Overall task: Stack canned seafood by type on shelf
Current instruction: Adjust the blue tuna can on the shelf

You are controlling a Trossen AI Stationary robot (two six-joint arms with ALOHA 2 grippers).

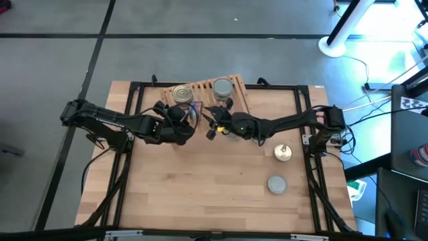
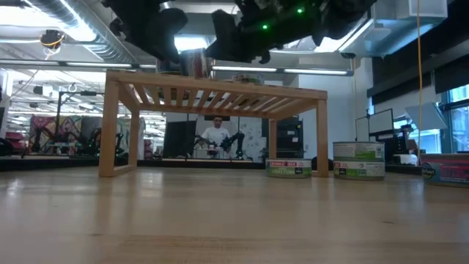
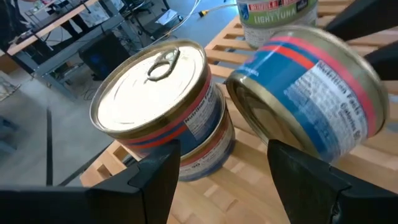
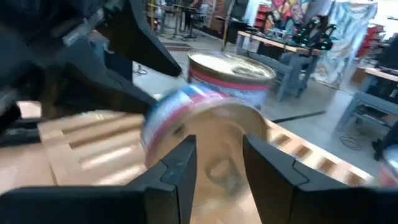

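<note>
Wooden shelf (image 1: 200, 88): a pale slatted rack on short legs, just ahead of both grippers at the far side of the tabletop (image 1: 200, 191).
Blue-and-red stack (image 3: 158, 99): two tins, one on the other, standing on the shelf straight in front of the left gripper. The top one has a pale lid with a ring pull.
Silver-topped stack (image 1: 223, 87): tins with a tuna label, on the shelf beyond the right gripper and apart from the first stack.
Tilted tin (image 3: 311, 81): blue label with a red band, gold rim, leaning steeply just beside the blue-and-red stack and not yet on it.
Right gripper (image 4: 217, 152): fingers part open and empty, tips just short of the tilted tin.
Left gripper (image 3: 222, 155): fingers wide apart and empty, low over the shelf's near edge, with the blue-and-red stack just past its fingertips.
Gold-topped tin (image 1: 283, 153): loose on the tabletop, well behind the right gripper, out beside that arm's base.
Grey-topped tin (image 1: 277, 183): also loose, nearer the table's front edge.
Green-labelled tins (image 2: 359, 160): on the tabletop beside the shelf, seen from table height.
Progress: I judge this partway done. Two sorted stacks stand, a matching tin leans beside one, and several tins wait off the shelf.
</note>
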